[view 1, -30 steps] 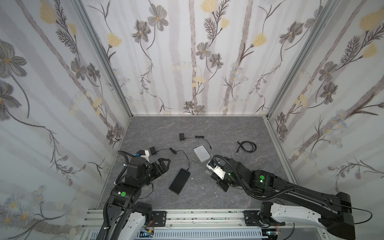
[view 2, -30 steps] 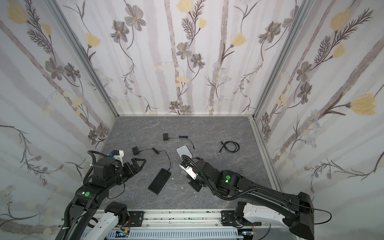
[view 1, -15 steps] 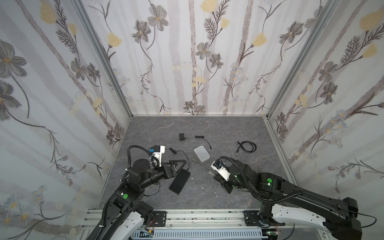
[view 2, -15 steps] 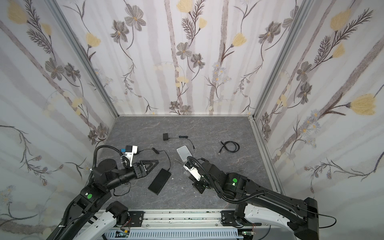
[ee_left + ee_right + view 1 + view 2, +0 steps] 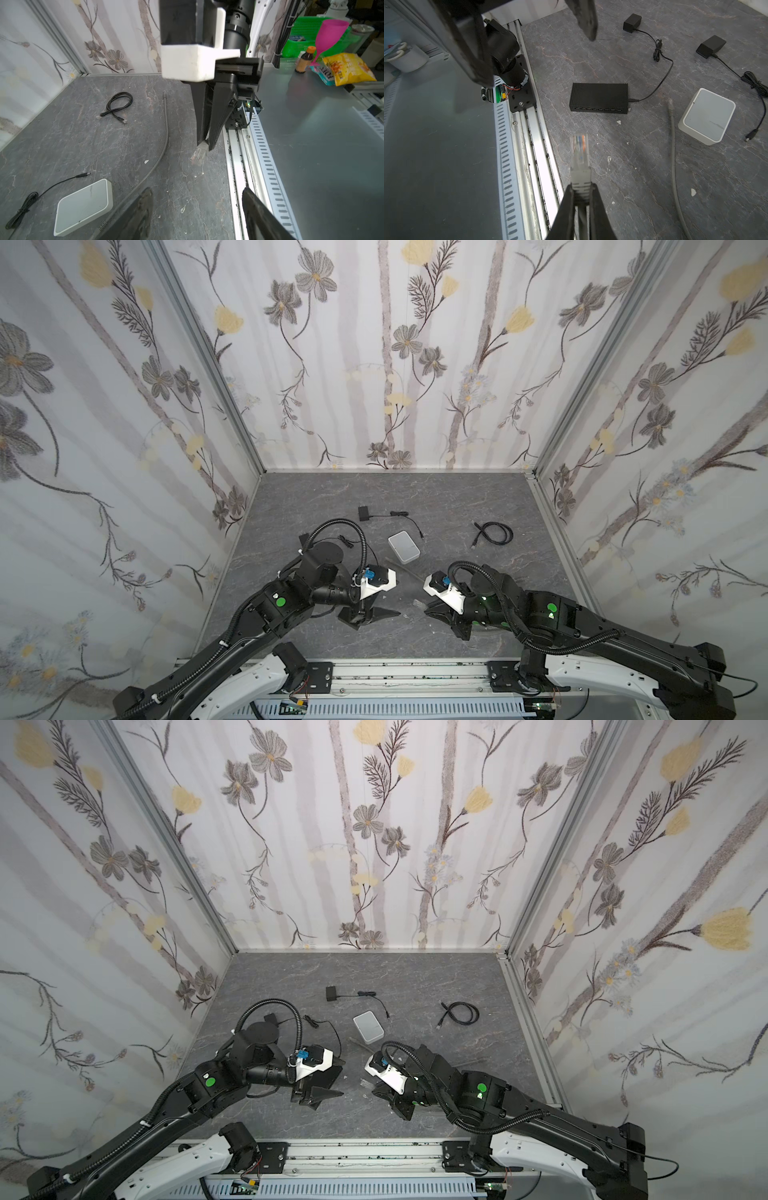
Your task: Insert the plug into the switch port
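Observation:
The black switch (image 5: 599, 97) lies flat on the grey floor, its row of ports facing my right gripper. My right gripper (image 5: 581, 187) is shut on the grey boot of the clear plug (image 5: 579, 149). The plug sticks out ahead of the fingertips, above the floor and short of the ports. My left gripper (image 5: 197, 199) hangs open over the switch, with nothing between its fingers (image 5: 143, 207). In both top views the left gripper (image 5: 392, 599) covers most of the switch and faces the right gripper (image 5: 432, 610).
A grey cable (image 5: 675, 166) trails across the floor past a white box (image 5: 404, 546). Behind lie a coiled black cable (image 5: 494, 533) and two power adapters (image 5: 364, 513) (image 5: 711, 46), one wired into the switch. The metal rail (image 5: 395, 668) borders the front.
My left arm has swung from the left side to the middle, over the switch, and its jaws have narrowed somewhat. The right gripper has drawn back a little with the plug.

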